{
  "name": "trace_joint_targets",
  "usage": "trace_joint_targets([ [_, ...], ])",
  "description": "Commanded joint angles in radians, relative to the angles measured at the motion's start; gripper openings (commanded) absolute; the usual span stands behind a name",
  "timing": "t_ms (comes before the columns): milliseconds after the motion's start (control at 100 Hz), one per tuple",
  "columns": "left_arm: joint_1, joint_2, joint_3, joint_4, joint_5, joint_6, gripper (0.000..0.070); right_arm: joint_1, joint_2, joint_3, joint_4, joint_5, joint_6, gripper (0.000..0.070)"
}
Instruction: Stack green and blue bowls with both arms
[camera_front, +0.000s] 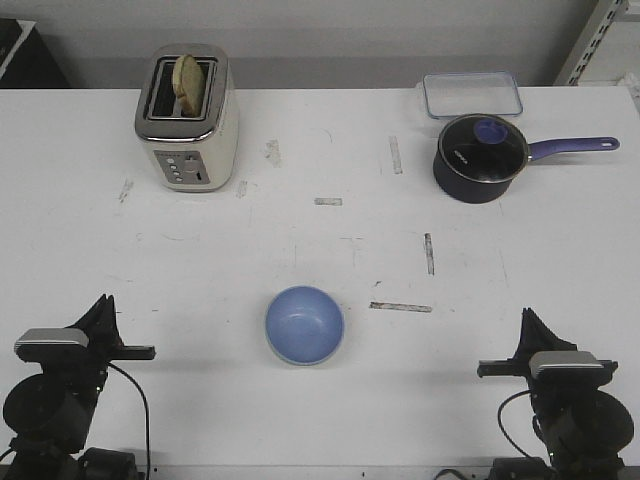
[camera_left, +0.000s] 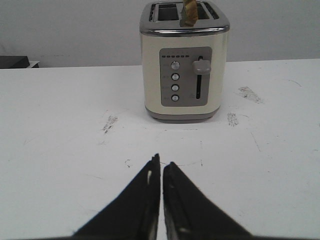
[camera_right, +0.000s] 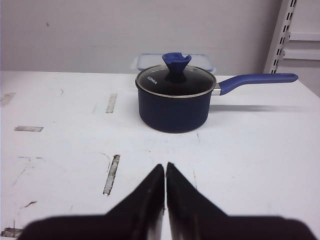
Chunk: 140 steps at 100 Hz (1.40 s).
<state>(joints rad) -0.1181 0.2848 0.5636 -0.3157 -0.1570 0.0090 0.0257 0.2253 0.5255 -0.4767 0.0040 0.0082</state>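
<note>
The periwinkle blue bowl (camera_front: 304, 324) sits upright on the white table (camera_front: 320, 240), near the front, midway between my arms. The green bowl is not in view. My left gripper (camera_front: 103, 303) is at the front left corner, shut and empty; in the left wrist view (camera_left: 161, 164) its tips nearly touch over bare table. My right gripper (camera_front: 526, 315) is at the front right corner, shut and empty; in the right wrist view (camera_right: 165, 166) its tips meet. Both grippers are well apart from the bowl.
A cream toaster (camera_front: 188, 118) with a slice of bread stands at the back left, also in the left wrist view (camera_left: 184, 60). A dark navy saucepan (camera_front: 482, 157) with glass lid stands back right, also in the right wrist view (camera_right: 175, 100). A clear container (camera_front: 471, 94) lies behind it.
</note>
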Motion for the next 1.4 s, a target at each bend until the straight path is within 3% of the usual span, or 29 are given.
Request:
trace_joint_targets([
  [0,0.001,0.001,0.011,0.011,0.000,-0.002,0.0001,0.001,-0.003,0.003,0.013,0.003,0.014,0.0000],
  [430,0.011,-0.023,-0.019,0.019,0.010,-0.002,0.0001,0.001,-0.003,0.003,0.013,0.003,0.014,0.0000],
  [640,0.095,-0.147,-0.217,0.159,0.150,-0.001,0.0001,0.001,-0.003,0.003,0.013,0.003,0.014,0.0000],
  [870,0.150,-0.283,-0.430,0.264,0.183,0.000,0.0001,0.001,-0.003,0.003,0.013,0.003,0.014,0.0000],
  [990,0.150,-0.282,-0.551,0.410,0.183,-0.001,0.0001,0.001,-0.003,0.003,0.013,0.003,0.014,0.0000],
  [1390,0.150,-0.282,-0.551,0.369,0.187,-0.002,0.0001,0.001,-0.003,0.004,0.013,0.003,0.014,0.0000],
])
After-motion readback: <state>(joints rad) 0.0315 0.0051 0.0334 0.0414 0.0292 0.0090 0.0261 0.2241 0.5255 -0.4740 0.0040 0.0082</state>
